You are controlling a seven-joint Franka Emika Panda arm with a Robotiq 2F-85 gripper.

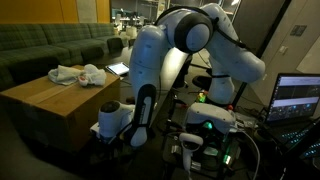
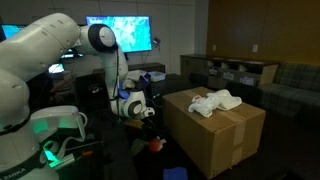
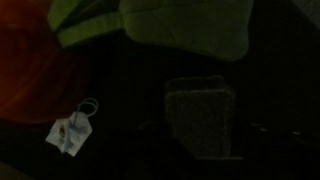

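Note:
My gripper (image 2: 146,114) hangs low beside a large cardboard box (image 2: 215,138), close to the dark surface. In an exterior view an orange thing (image 2: 155,144) lies on the dark surface just below it. The wrist view is very dark. It shows a dark rectangular thing (image 3: 203,115) in the middle, the orange thing (image 3: 28,70) at the left, a small white tag (image 3: 70,133) and a pale green thing (image 3: 185,25) at the top. My fingers are lost in the dark, so their state and any hold on something stay unclear. In an exterior view my white wrist (image 1: 110,116) dips down next to the box (image 1: 60,100).
A crumpled white cloth (image 2: 215,101) (image 1: 78,74) lies on top of the box, with a tablet (image 1: 118,69) at its far corner. A green sofa (image 1: 50,42) stands behind. A laptop (image 1: 298,98), a lit monitor (image 2: 118,32) and green-lit equipment (image 2: 55,125) crowd the arm's base.

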